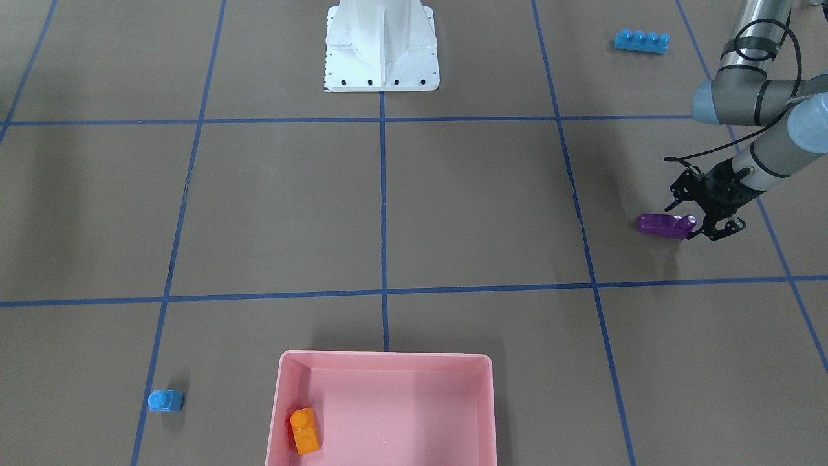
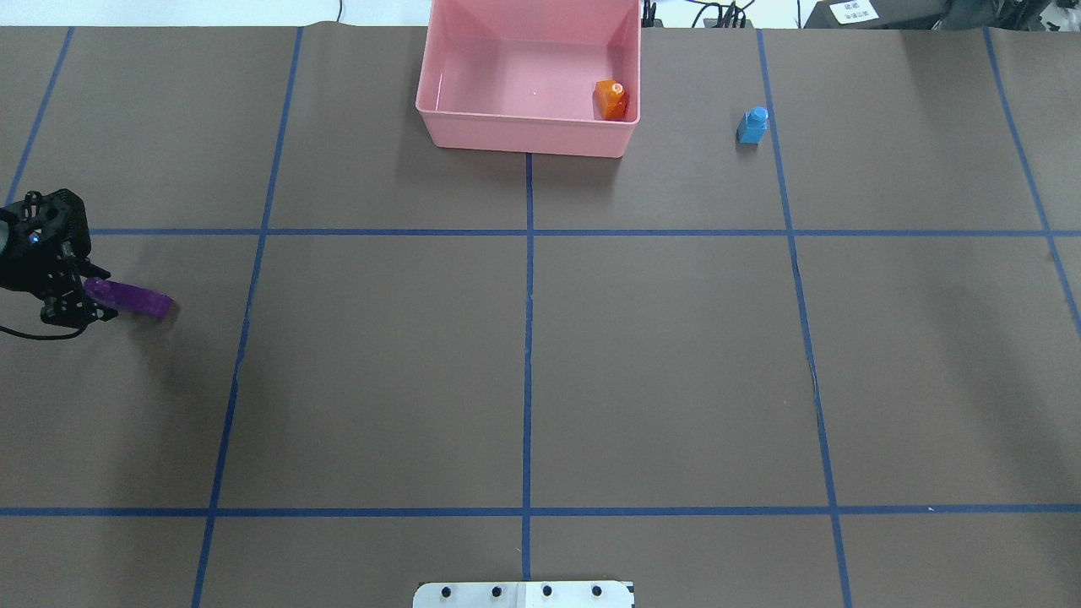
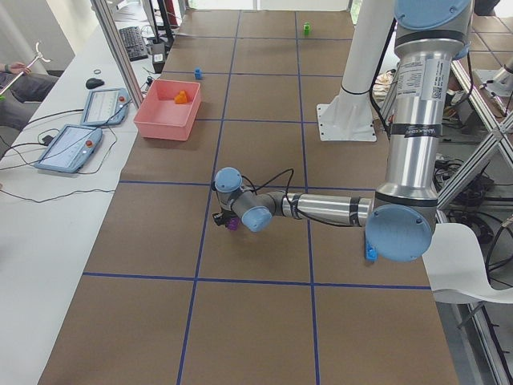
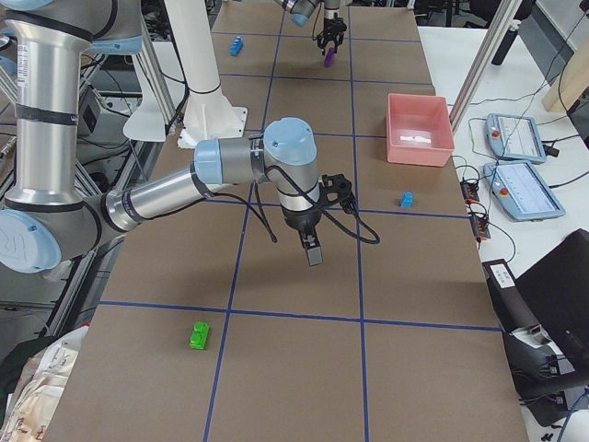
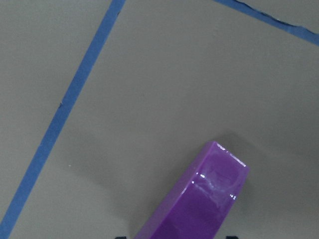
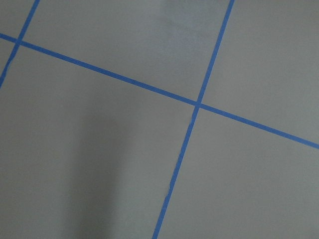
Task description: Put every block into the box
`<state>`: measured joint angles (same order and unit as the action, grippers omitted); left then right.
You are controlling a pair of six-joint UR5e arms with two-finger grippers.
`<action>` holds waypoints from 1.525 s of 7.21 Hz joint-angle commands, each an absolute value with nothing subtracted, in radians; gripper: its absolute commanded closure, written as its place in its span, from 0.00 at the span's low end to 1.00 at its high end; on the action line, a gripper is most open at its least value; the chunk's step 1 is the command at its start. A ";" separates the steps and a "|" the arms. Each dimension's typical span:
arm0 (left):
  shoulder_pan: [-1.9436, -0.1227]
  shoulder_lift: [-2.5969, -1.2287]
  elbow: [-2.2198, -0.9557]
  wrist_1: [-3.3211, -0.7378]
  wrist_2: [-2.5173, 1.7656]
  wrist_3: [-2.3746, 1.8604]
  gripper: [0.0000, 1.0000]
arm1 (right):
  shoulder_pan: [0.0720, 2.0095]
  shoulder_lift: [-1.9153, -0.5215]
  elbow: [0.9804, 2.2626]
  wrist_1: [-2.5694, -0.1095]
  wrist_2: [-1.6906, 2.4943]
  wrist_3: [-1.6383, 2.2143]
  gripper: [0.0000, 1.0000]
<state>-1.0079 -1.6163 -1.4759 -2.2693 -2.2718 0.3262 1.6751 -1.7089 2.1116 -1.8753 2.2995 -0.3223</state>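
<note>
My left gripper (image 1: 697, 228) (image 2: 89, 297) is closing around one end of the long purple brick (image 1: 660, 225) (image 2: 135, 298) (image 5: 199, 209), which still lies on the table at my far left. The pink box (image 1: 388, 360) (image 2: 524, 137) stands at the far middle edge with the orange brick (image 1: 305, 430) (image 2: 611, 99) in its corner. The small blue brick (image 1: 165, 400) (image 2: 752, 125) lies right of the box. The long blue brick (image 1: 641, 41) lies near my base on the left. The green brick (image 4: 198, 335) lies far right. My right gripper (image 4: 313, 250) hovers over the table; it is open.
The white robot base (image 1: 381, 45) (image 2: 524, 594) stands at the near middle edge. Blue tape lines divide the brown table into squares. Tablets (image 3: 68, 148) and cables lie on the side table beyond the box.
</note>
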 commanded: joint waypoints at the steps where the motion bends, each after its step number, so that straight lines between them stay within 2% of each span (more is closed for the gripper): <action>1: -1.008 -1.595 -1.480 -2.281 -2.273 0.290 0.87 | 1.675 -1.709 2.111 -1.875 2.306 -0.322 0.00; 2: -1.009 -1.592 -1.480 -2.305 -2.273 0.246 1.00 | 1.675 -1.710 2.114 -1.875 2.306 -0.322 0.00; 4: -1.009 -1.591 -1.509 -2.339 -2.289 0.035 1.00 | 1.675 -1.709 2.112 -1.873 2.306 -0.322 0.00; 7: -1.009 -1.606 -1.671 -2.333 -2.273 -0.467 1.00 | 1.675 -1.710 2.109 -1.875 2.306 -0.321 0.00; 8: -1.011 -1.641 -1.707 -2.333 -2.273 -0.655 1.00 | 1.675 -1.710 2.109 -1.875 2.307 -0.321 0.00; 11: -0.982 -1.900 -1.688 -2.304 -2.171 -1.158 1.00 | 1.675 -1.717 2.106 -1.875 2.306 -0.318 0.00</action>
